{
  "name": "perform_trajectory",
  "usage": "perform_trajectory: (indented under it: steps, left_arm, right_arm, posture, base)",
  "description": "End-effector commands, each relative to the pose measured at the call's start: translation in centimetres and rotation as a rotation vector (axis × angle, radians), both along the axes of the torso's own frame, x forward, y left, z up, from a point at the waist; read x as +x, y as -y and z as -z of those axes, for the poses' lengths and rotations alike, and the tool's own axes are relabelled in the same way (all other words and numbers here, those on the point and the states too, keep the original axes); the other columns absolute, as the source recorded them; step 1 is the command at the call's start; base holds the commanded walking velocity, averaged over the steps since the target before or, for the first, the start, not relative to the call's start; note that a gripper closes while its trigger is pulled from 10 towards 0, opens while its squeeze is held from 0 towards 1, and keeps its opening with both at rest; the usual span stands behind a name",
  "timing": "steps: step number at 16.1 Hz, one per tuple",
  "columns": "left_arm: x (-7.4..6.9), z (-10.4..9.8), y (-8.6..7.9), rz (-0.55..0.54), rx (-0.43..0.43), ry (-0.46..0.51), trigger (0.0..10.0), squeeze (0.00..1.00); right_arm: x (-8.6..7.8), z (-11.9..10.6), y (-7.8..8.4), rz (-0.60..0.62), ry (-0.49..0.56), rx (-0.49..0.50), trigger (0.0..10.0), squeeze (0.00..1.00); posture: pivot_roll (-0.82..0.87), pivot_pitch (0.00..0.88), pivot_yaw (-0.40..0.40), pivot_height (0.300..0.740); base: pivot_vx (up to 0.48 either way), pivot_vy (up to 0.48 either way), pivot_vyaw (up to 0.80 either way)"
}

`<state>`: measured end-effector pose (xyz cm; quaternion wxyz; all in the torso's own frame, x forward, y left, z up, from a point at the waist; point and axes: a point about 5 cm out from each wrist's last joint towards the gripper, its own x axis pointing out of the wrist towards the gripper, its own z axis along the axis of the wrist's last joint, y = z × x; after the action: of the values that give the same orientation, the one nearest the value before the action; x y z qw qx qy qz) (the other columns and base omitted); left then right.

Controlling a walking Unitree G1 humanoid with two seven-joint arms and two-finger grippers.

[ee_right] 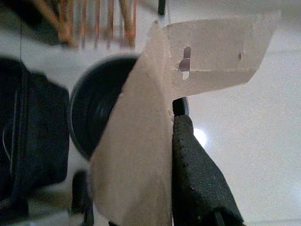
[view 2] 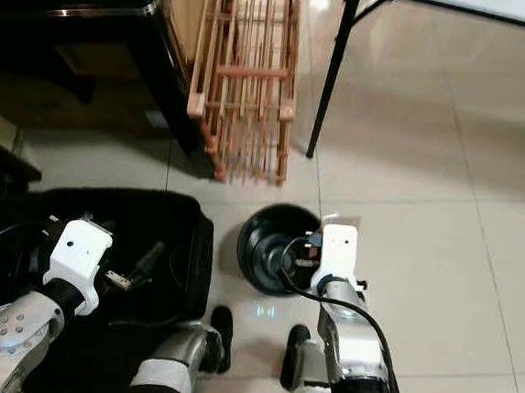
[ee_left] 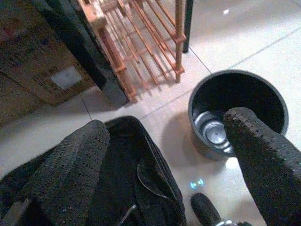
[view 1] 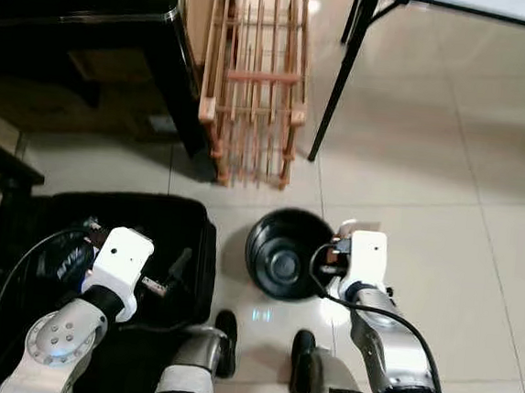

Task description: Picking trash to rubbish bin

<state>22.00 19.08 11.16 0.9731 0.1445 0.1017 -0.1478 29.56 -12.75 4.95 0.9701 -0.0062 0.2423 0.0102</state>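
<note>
A flattened piece of cardboard trash is being held clamped between the fingers of the right gripper at the near rim of the round black rubbish bin, which is standing on the tiled floor just beside a black bag. The left gripper is being kept idle over that bag, its jaws spread apart with nothing between them. The pick-up is judged done, while the release is still being awaited, since the cardboard is not yet lying in the bin.
</note>
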Motion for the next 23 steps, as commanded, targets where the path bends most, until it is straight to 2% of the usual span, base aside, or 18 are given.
perform_trajectory:
  steps: [1, 7, 13, 14, 18, 23]
  left_arm:
    - [-0.7, 0.4, -0.1, 0.002, 0.006, -0.032, 10.0, 0.0]
    - [-1.4, 0.5, 0.1, 0.004, 0.005, -0.051, 10.0, 0.0]
    - [-1.7, 0.4, 0.1, 0.019, -0.006, -0.063, 10.0, 0.0]
    - [-2.1, 0.1, 0.8, 0.085, -0.045, -0.078, 10.0, 0.0]
    - [-3.4, 0.3, 1.9, 0.243, -0.076, -0.155, 10.0, 0.0]
    - [-5.1, 0.7, 2.7, 0.387, -0.094, -0.251, 10.0, 0.0]
  right_arm:
    - [-0.6, 1.5, -0.1, -0.013, -0.07, -0.007, 10.0, 0.0]
    - [-0.1, 3.1, -0.3, 0.077, -0.165, -0.037, 10.0, 0.0]
    - [-0.3, 4.7, -0.7, 0.094, -0.223, -0.046, 10.0, 0.0]
    - [-0.2, 4.7, -0.8, 0.08, -0.212, -0.048, 10.0, 0.0]
    - [0.1, 4.8, -0.5, 0.071, -0.2, -0.065, 10.0, 0.0]
    - [0.0, 5.0, -0.5, 0.049, -0.196, -0.077, 10.0, 0.0]
  posture:
    - [0.2, 0.488, 0.046, 0.74]
    - [0.2, 0.488, 0.04, 0.74]
    - [0.22, 0.497, 0.046, 0.74]
    - [0.22, 0.5, 0.048, 0.74]
    - [0.22, 0.504, 0.051, 0.74]
    - [0.22, 0.504, 0.056, 0.74]
  base:
    - [0.0, 0.0, 0.0]
    - [0.0, 0.0, 0.0]
    - [0.0, 0.0, 0.0]
    - [0.0, 0.0, 0.0]
    - [0.0, 0.0, 0.0]
    - [0.0, 0.0, 0.0]
